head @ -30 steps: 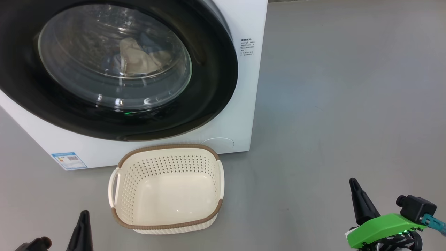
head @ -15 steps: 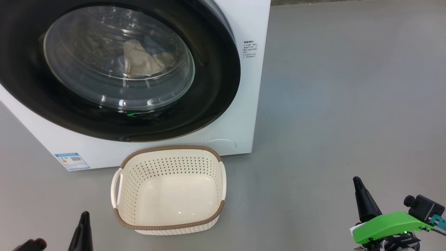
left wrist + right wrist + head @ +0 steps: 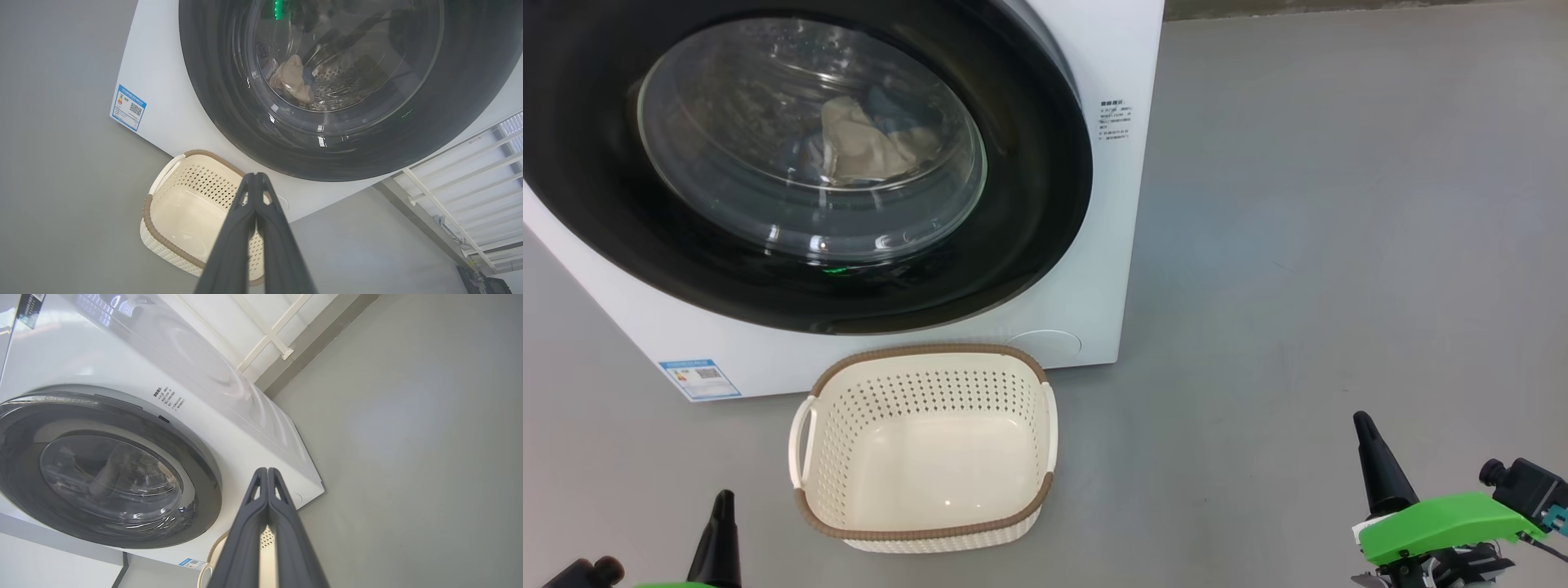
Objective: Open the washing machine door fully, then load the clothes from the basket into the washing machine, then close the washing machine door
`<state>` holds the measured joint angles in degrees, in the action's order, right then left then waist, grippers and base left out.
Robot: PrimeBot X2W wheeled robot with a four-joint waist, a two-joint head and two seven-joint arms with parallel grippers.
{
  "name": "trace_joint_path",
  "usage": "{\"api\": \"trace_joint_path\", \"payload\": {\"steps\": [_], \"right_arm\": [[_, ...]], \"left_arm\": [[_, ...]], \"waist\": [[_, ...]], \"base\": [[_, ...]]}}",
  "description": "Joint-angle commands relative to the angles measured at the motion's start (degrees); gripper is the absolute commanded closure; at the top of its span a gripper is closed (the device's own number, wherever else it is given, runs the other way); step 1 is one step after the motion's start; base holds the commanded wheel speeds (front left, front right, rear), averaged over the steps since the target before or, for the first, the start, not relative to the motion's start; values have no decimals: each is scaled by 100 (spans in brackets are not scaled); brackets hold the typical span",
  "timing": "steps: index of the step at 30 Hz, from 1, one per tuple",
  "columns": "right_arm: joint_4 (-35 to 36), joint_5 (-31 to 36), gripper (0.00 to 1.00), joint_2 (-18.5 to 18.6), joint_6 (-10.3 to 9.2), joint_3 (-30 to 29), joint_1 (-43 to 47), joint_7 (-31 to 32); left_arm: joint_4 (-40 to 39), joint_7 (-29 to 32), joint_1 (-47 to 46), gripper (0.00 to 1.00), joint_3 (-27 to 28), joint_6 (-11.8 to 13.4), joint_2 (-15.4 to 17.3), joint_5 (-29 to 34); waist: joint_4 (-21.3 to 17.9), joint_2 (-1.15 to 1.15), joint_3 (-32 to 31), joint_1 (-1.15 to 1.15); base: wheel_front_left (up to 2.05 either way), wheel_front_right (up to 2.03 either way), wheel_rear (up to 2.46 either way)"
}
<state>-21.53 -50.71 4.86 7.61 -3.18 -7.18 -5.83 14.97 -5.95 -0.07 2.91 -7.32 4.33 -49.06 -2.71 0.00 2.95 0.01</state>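
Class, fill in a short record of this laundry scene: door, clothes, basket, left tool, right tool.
door: shut
clothes: inside the washing machine, seen through the door
basket: empty, on the floor before the washing machine
left tool: shut, holding nothing
right tool: shut, holding nothing

The smooth grey floor carries 2 things. The white washing machine stands on it ahead of both pairs of jaws, nearer the left gripper than the right gripper. The cream basket sits upright on the floor close against the machine's lower front. Whether the 2 touch cannot be told. It lies ahead and to the right of the left jaws, well to the left of the right jaws. Bare floor stretches ahead of the right jaws.
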Motion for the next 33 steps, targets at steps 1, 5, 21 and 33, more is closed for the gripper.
{"api": "trace_joint_path", "payload": {"steps": [1, 5, 21, 33], "right_arm": [[174, -153, 100, 16, -5, 6, -56, 28], [204, -376, 100, 4, -6, -13, -49, 95], [327, -1270, 100, -44, -7, -92, -22, 367], [419, -1939, 100, -80, -8, -151, -1, 570]], "left_arm": [[-101, 45, -232, 100, 129, -9, 62, -128], [-97, 113, -256, 100, 143, -10, 50, -362], [-82, 383, -351, 100, 197, -12, 4, -1298], [-73, 585, -421, 100, 238, -13, -31, -1998]], "waist": [[4, 0, -4, 0], [19, 0, -20, 0], [79, 0, -84, 0], [124, 0, -132, 0]], "base": [[0, 0, 0], [0, 0, 0], [0, 0, 0], [0, 0, 0]]}}
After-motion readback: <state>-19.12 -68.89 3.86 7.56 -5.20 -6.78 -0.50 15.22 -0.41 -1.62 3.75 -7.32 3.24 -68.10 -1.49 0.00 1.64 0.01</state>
